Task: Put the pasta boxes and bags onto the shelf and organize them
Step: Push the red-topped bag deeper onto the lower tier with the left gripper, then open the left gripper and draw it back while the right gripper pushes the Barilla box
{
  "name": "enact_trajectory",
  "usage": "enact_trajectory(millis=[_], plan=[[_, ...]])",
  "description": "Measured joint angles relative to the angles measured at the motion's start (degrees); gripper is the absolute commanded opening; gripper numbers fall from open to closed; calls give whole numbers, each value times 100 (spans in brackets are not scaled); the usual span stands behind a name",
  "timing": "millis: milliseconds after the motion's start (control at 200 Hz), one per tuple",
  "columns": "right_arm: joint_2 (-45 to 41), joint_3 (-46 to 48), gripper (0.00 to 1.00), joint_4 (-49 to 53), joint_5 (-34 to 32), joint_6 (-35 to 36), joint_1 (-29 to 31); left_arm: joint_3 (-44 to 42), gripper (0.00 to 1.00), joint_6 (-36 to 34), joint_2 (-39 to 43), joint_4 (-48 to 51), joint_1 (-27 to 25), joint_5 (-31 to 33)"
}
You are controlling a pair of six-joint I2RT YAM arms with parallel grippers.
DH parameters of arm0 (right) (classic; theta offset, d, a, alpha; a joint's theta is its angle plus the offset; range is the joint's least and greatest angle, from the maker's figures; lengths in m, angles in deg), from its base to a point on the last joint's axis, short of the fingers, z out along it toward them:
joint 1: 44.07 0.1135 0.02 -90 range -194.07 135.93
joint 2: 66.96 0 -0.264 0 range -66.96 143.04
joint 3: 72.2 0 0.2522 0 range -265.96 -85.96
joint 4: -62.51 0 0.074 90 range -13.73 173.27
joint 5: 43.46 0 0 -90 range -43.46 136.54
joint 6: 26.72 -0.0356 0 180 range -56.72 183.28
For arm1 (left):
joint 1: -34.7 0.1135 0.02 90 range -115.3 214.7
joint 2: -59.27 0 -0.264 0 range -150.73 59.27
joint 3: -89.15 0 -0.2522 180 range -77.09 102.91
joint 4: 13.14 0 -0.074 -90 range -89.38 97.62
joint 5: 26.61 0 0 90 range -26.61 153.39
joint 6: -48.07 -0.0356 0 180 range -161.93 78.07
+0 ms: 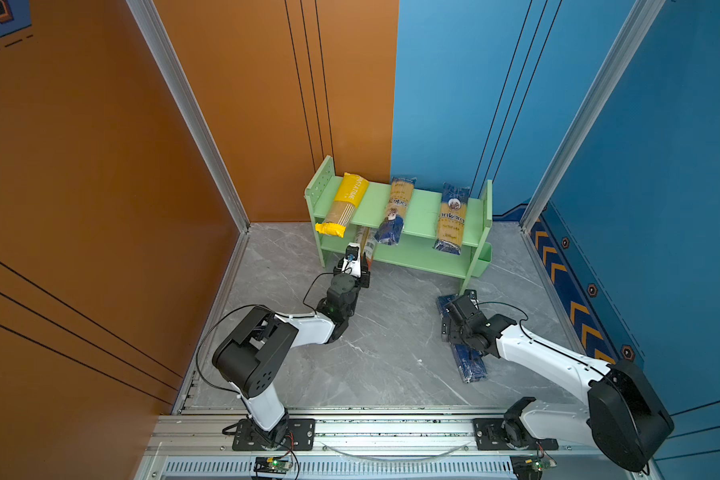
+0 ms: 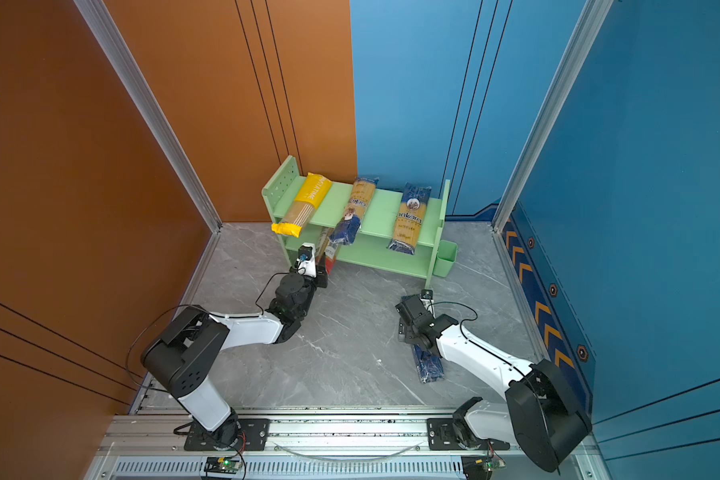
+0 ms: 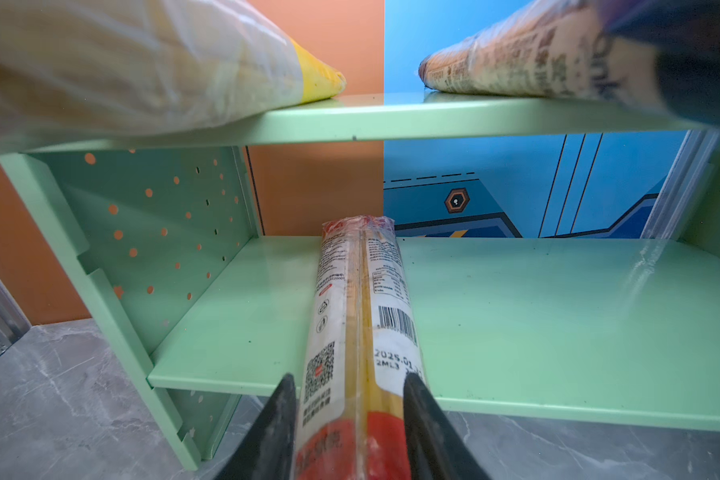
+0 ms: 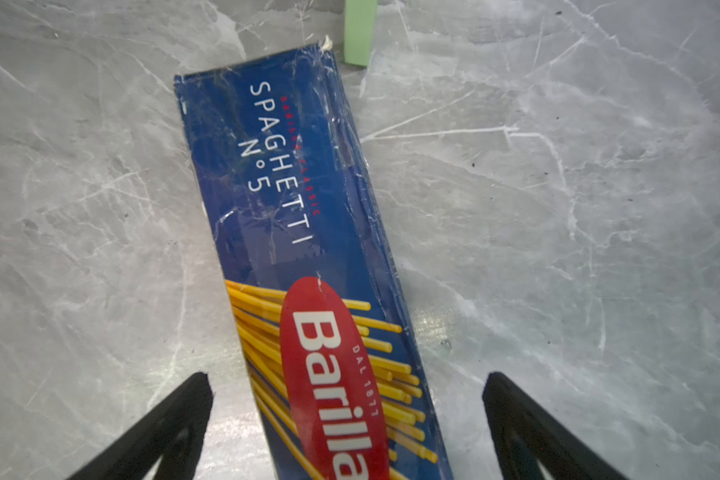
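Grey marbled stone forms the tabletop point(image 1: 391, 357), which is closed in by an orange wall point(image 1: 100, 166) and a blue wall point(image 1: 454, 104); the light green shelf point(image 1: 422, 210) is stood at the back, a green bin point(image 1: 484, 259) hung on its right side. In both top views the red-ended clear pack point(image 1: 367, 248) is largely hidden under the upper tier and behind the left arm point(image 1: 308, 328), and the Barilla box point(image 1: 470, 368) is covered across its middle by the right arm point(image 1: 537, 353) — only its two ends are shown. Three packs are laid front to back across the upper tier, each overhanging the front edge: the yellow pack point(image 1: 344, 205), whose lettering cannot be read whole, the middle ankara pack point(image 1: 395, 208), its name only partly legible, and the right ankara pack point(image 1: 452, 218), on which "ankara" is legible. In the left wrist view the red-ended clear pack is seen lying on the lower tier, its far red end at the back edge; a white label with a barcode, a QR code and a date beginning "2025.01" can be made out. The left jaws are closed on its near red end. In the right wrist view the Barilla box, dark blue, lies flat on the tabletop near the shelf's front right leg and is marked "SPAGHETTI N°5", "Barilla" and "DAL 1877" — the right jaws are held wide apart on either side of it, touching neither edge.
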Motion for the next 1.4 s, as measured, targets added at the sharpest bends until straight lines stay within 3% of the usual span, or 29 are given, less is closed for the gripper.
enact_trajectory(millis=[486,861,1397], plan=[[-208,11,100,125,85,42,-55,-1110,46,-205,1084,-55,-544,380],[-356,238,100,267,350,-11,-229,-1895,46,26,2439,839,-1198,404],[-481,835,100,-149,1462,-74,-299,-2302,46,391,2809,1456,-1397,496]])
